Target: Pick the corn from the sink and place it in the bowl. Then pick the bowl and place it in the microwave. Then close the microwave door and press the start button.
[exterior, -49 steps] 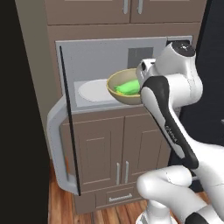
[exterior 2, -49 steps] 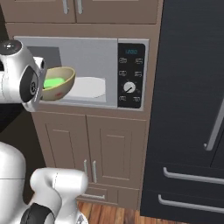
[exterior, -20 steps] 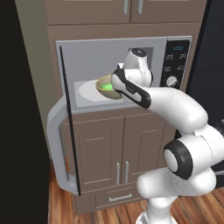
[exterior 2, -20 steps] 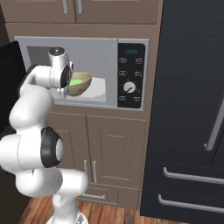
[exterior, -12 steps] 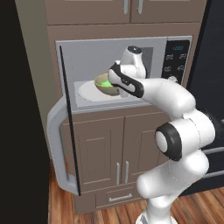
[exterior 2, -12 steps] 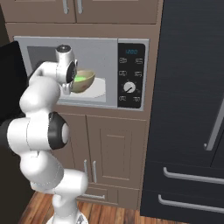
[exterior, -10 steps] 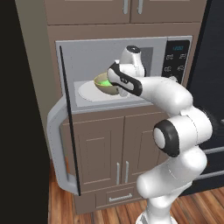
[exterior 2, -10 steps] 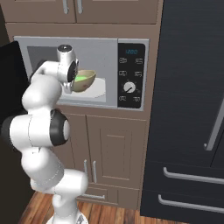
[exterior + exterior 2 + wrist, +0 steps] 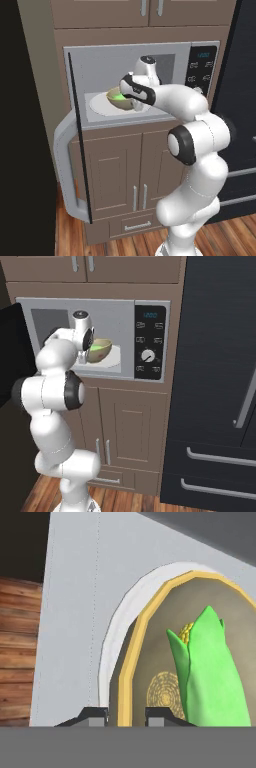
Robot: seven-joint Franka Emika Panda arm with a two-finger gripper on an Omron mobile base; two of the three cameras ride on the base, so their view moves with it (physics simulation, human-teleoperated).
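Carrying the corn [image 9: 212, 672], the bowl [image 9: 100, 349] now sits well inside the microwave [image 9: 125, 318], over the white turntable plate [image 9: 100, 106], where moments ago we held it out in front of the open cavity. Our gripper [image 9: 121, 714] is open around the bowl's tan rim, one fingertip outside and one inside, as the hand view shows. We cannot tell from these pictures whether the bowl's base already touches the plate. We judge the placing nearly done: what remains is to draw the arm back out, and swing the microwave door [image 9: 75, 150], hanging wide open at the left, shut before pressing start on the control panel [image 9: 150, 343].
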